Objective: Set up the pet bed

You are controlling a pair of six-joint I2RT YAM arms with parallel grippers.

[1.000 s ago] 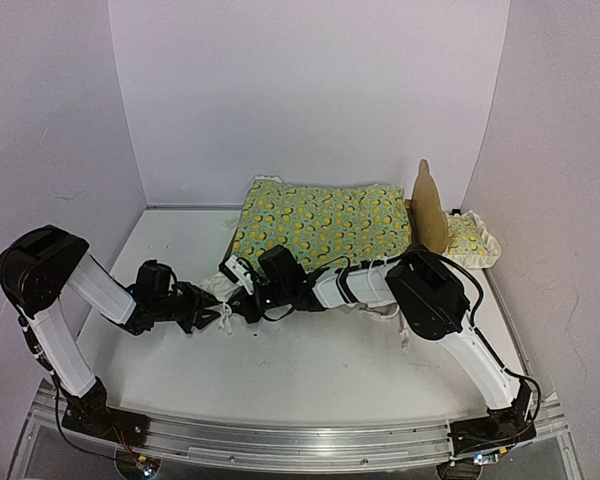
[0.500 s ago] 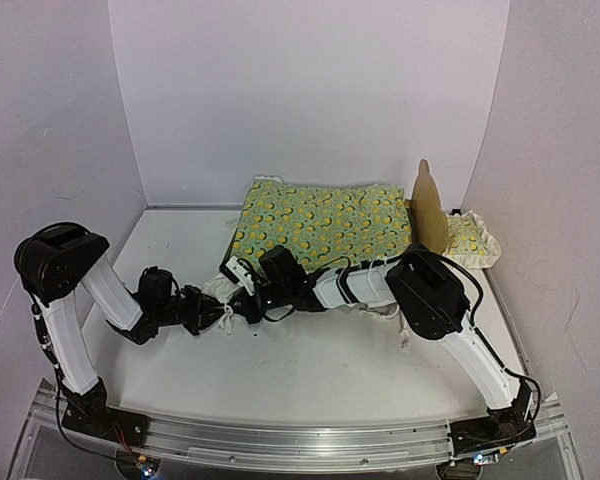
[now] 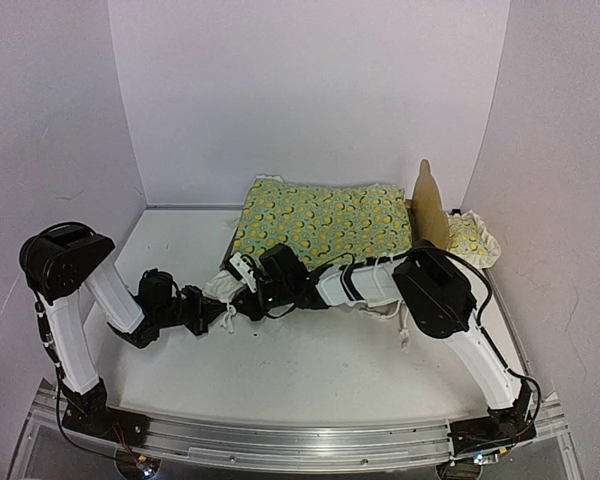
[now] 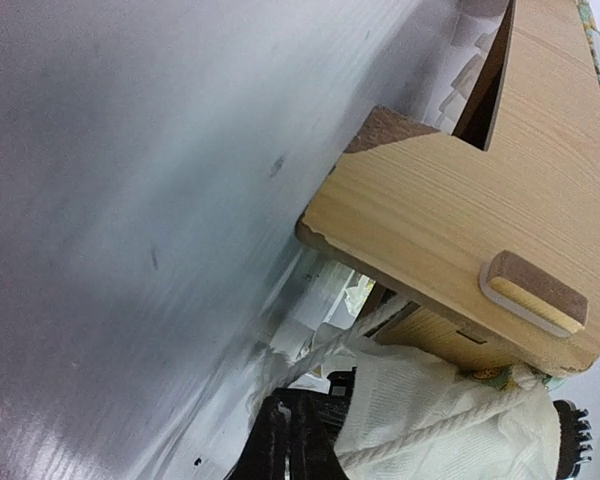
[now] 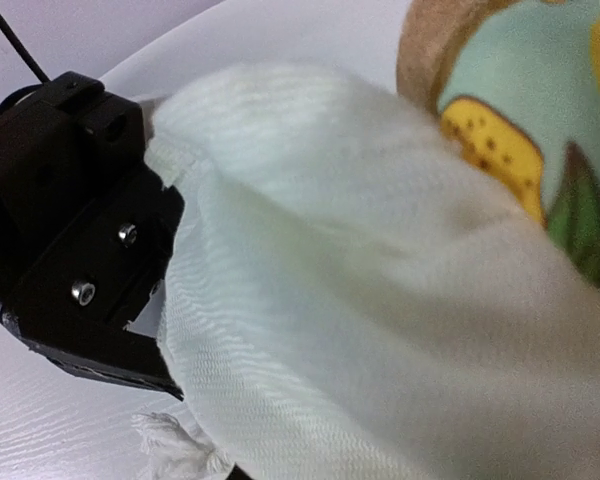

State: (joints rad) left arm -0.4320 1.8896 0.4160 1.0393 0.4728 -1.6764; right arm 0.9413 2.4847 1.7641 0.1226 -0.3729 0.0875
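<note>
1. At the back of the bench [image 3: 310, 370], the pet bed [image 4: 450, 220], headboard [image 3: 429, 205] upright at its right end, draped in the lemon-print blanket [image 3: 325, 222].
2. Just right of the headboard, a small matching pillow [image 3: 472, 240].
3. At the bed's near left corner, the left gripper [image 3: 218, 310], fully closed right by the white ruffle [image 4: 420, 395] and cord [image 4: 430, 428]; unclear whether pinching either.
4. Close beside it, the right gripper [image 3: 240, 282], buried under white cloth [image 5: 360, 300]; impossible to tell how far open.
</note>
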